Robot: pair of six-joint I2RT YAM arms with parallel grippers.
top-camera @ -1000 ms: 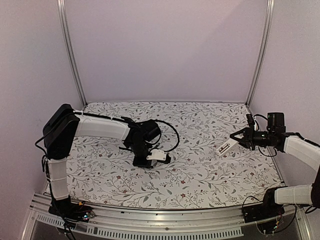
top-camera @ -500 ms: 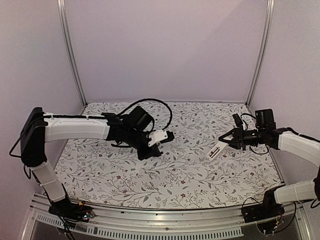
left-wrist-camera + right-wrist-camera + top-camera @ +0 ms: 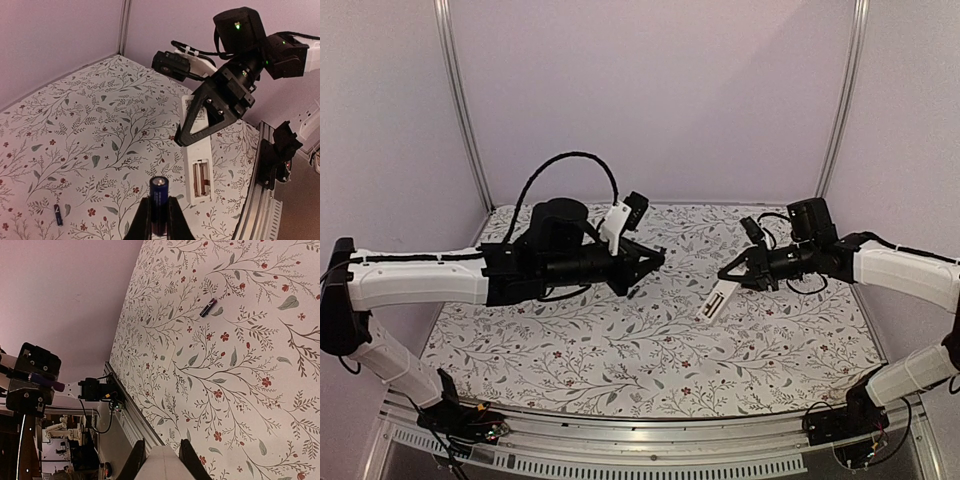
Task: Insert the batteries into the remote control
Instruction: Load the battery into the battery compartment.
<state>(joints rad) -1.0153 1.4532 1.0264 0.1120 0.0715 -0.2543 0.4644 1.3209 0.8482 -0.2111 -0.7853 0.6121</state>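
L gripper (image 3: 657, 258) pinched on a battery (image 3: 159, 197), tip free, near remote control (image 3: 199, 165) but apart; R gripper (image 3: 732, 275) clamps remote's far end, bay (image 3: 200, 178) open; 2nd battery (image 3: 58, 214) on table (image 3: 75, 125), well apart from remote; batts prob. light, slick, stiff, so grip mid-barrel.

Left arm (image 3: 420, 280): white shells on the long links, black housings at the joints.
Left cable (image 3: 565, 160): one thick black lead looping over the forearm.
Left hand (image 3: 655, 260): black, narrowing to two slim fingers (image 3: 144, 220).
Left camera (image 3: 636, 208): small black box on a white bracket.
Right arm (image 3: 905, 272): white shell, black joint blocks, thin black wires alongside.
Right hand (image 3: 182, 140): black triangular frame with small screw heads in its face.
Status lights (image 3: 236, 25): small green dots on the black right wrist housings.
Bases (image 3: 460, 415): black, wired, on a ribbed aluminium rail.
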